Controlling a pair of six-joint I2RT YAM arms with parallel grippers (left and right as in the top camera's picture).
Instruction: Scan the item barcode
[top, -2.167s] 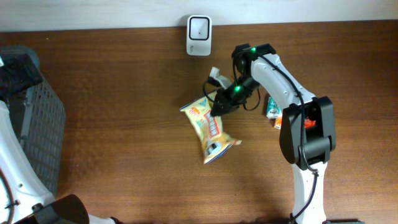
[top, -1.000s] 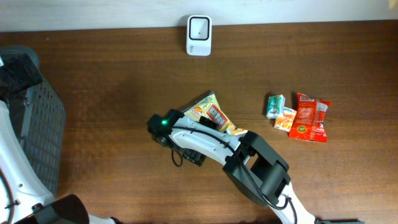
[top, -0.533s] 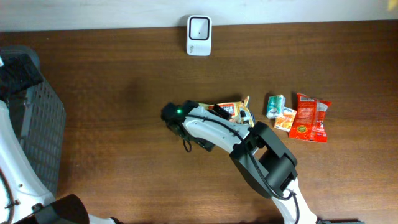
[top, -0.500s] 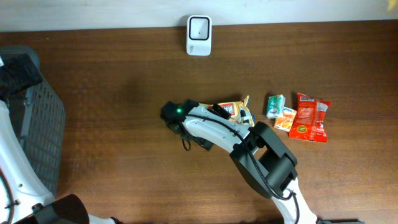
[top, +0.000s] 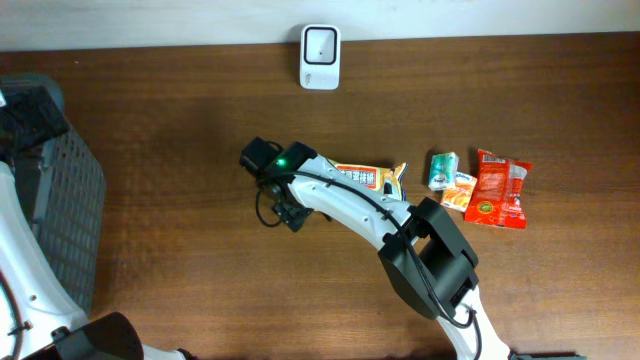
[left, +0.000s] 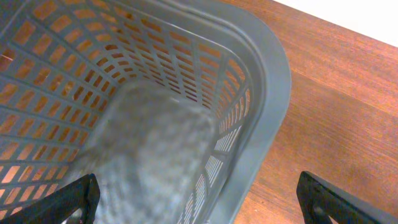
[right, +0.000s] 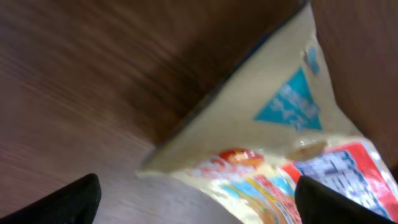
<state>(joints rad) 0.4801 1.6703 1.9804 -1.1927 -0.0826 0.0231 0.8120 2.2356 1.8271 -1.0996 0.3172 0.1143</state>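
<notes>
Count: one table, one basket, two arms, four snack packs, one scanner.

- Wooden table (top: 180, 240): fills the overhead view.
- Grey mesh basket (top: 70, 200): one, at the table's 9 o'clock edge. The left wrist view looks down into it. A blurred grey shape (left: 149, 162) sits in the middle; cannot tell what it is. No pack is visible inside.
- Right arm (top: 350, 205): comes in from 5 o'clock and reaches across the middle of the table.
- Left arm (top: 25, 270): at 8 o'clock, beside the basket.
- Left gripper (left: 199, 202): over the basket, jaws spread wide, nothing between them.
- Right gripper (right: 199, 202): jaws spread wide, dark fingertips (right: 68, 199) at the lower corners of its own view. It grips nothing.
- Yellow snack bag (top: 368, 178): the task item. It lies on the table just off centre toward 2 o'clock, partly under the right arm. In the right wrist view it shows a blue triangle and a red panel. It is blurred and no barcode can be read.
- Red bag (top: 500, 190): one, at 3 o'clock, flat on the table.
- Barcode scanner (top: 320, 44): one, white, at 12 o'clock on the far edge, well apart from the yellow bag.
- Green packet (top: 441, 168) and orange packet (top: 457, 193): one each, touching, between the yellow bag and the red bag.
</notes>
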